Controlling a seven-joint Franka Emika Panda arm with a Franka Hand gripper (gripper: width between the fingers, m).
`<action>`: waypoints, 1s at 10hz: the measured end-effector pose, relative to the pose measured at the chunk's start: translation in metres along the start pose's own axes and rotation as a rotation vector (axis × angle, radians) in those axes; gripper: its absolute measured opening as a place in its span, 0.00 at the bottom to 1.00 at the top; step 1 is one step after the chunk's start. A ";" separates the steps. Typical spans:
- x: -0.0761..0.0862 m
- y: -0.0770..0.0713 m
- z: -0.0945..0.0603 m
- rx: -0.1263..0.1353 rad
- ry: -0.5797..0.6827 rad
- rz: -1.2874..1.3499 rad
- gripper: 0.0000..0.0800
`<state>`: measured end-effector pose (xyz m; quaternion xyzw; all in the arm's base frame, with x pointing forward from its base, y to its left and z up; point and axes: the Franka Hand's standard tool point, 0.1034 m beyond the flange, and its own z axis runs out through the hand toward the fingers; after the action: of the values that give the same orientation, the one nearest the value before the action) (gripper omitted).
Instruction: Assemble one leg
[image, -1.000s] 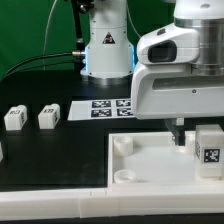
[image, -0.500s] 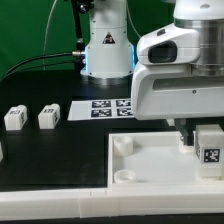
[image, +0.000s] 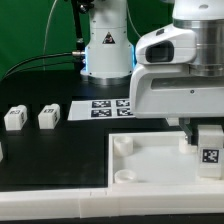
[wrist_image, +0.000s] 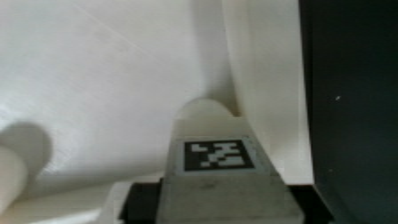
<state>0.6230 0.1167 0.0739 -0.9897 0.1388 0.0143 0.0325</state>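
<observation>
My gripper (image: 200, 137) is shut on a leg (image: 209, 148), a small white square post with a black-and-white tag. It holds the leg upright at the exterior view's right, at the near right corner of the large white panel (image: 150, 162). In the wrist view the leg (wrist_image: 217, 150) sits between the dark fingers (wrist_image: 150, 202) and points down at the panel (wrist_image: 89, 80), near its edge. Whether the leg's end touches the panel is hidden. Two more legs (image: 14, 118) (image: 48, 116) lie on the black table at the exterior view's left.
The marker board (image: 103, 108) lies behind the panel near the robot base (image: 106, 50). The panel has raised round sockets at its corners (image: 122, 145). The black table (wrist_image: 356, 90) shows beside the panel's edge.
The gripper has closed on the leg. Nothing else has moved.
</observation>
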 end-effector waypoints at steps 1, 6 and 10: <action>0.000 0.000 0.000 0.002 -0.001 0.083 0.36; -0.001 0.000 0.001 0.035 -0.026 0.699 0.36; -0.001 -0.003 0.001 0.038 -0.038 1.054 0.36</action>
<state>0.6224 0.1196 0.0730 -0.7843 0.6174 0.0440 0.0413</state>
